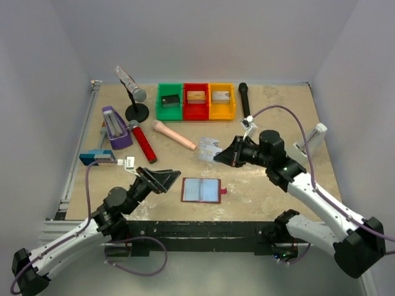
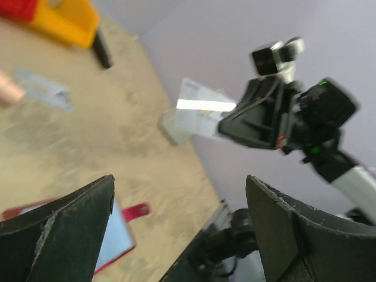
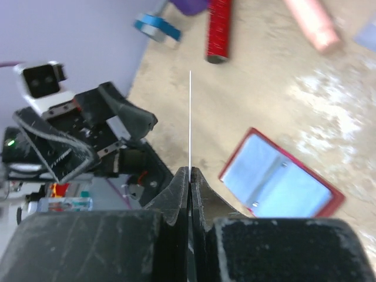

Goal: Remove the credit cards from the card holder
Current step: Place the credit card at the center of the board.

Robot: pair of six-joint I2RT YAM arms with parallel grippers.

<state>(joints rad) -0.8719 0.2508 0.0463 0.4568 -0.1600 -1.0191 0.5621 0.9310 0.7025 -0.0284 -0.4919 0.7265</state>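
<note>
Now right gripper [image 3: 189, 172] pinches a credit card [image 3: 190, 117]; left gripper [image 2: 179, 191] gapes empty.

The counter [image 1: 278, 185] looks like matt, mottled beige laminate, rubbed pale in patches. The card holder [image 1: 201, 190] has glossy clear plastic pockets inside a dark red rim. The credit card [image 2: 197, 106] in the right tool [image 3: 189, 171] gleams, and the left tool [image 2: 180, 188] is matt, scuffed black plastic.

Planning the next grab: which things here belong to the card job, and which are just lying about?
Job: holder, card in right gripper, loose card.
Lying about: bins, red mic, black mic, pink tube, purple item, mic stand.
</note>
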